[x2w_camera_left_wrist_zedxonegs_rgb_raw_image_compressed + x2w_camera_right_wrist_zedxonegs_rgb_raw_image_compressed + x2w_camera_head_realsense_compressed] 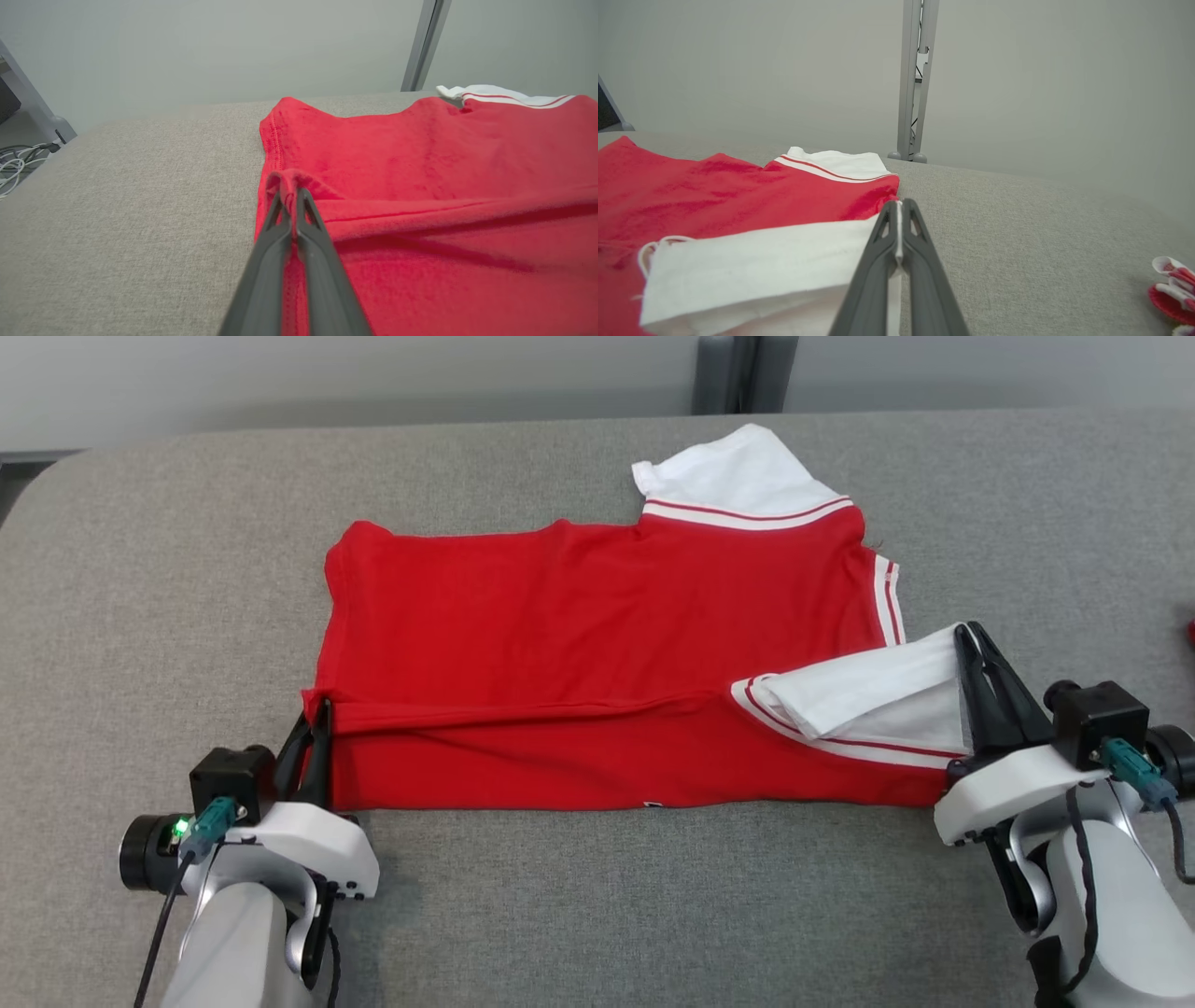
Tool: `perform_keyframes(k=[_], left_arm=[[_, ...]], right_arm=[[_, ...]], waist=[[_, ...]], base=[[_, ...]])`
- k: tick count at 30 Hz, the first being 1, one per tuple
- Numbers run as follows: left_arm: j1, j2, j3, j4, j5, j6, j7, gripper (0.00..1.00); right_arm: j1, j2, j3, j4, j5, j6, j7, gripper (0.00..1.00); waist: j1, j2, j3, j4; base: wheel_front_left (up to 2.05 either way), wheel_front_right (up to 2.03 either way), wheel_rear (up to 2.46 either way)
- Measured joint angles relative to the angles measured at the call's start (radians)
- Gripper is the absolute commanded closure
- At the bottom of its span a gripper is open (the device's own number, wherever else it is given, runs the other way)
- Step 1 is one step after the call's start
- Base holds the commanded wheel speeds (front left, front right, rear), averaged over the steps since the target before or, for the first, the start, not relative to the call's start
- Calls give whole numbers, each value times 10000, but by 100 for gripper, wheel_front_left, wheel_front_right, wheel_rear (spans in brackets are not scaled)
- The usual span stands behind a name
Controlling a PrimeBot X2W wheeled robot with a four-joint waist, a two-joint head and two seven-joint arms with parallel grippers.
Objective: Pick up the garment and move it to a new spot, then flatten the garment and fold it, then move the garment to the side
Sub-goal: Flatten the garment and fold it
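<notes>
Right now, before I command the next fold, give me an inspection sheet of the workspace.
Surface: grey fabric-covered table.
Job's things: red garment spread on the table, a crease running along its near side; far white sleeve lying flat; near white sleeve turned over the red body.
Clutter: small red-and-white bundle on the table, apart from the garment, to its right.
Grippers: left gripper shut on the garment's red left corner; right gripper shut on the near sleeve's edge.
Cables: white cables beyond the table's left end; dark cable along the left arm.
Surroundings: pale wall; grey post behind the table.
</notes>
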State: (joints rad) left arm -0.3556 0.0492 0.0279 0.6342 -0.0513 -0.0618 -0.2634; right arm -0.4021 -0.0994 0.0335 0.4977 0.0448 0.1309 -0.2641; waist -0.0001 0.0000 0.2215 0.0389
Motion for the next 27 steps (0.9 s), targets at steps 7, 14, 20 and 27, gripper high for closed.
perform_keyframes(k=[7,14,20,27], left_arm=[[-895,19,-75,357,94,-35,0,100],[-1180,17,-125,500,86,13,2,0],[-558,10,-92,-276,-192,211,0,0],[648,-4,-376,-819,-926,416,0,0]], right_arm=[[-934,42,165,698,-489,0,-2,100],[-1463,234,115,1214,-389,0,0,0],[-821,167,-61,272,19,0,-2,0],[721,-19,169,-219,658,0,-2,0]], waist=[[0,0,786,2],[0,0,1202,-54],[0,0,953,-23],[0,0,557,-141]], base=[[0,0,0],[0,0,0],[0,0,0],[0,0,0]])
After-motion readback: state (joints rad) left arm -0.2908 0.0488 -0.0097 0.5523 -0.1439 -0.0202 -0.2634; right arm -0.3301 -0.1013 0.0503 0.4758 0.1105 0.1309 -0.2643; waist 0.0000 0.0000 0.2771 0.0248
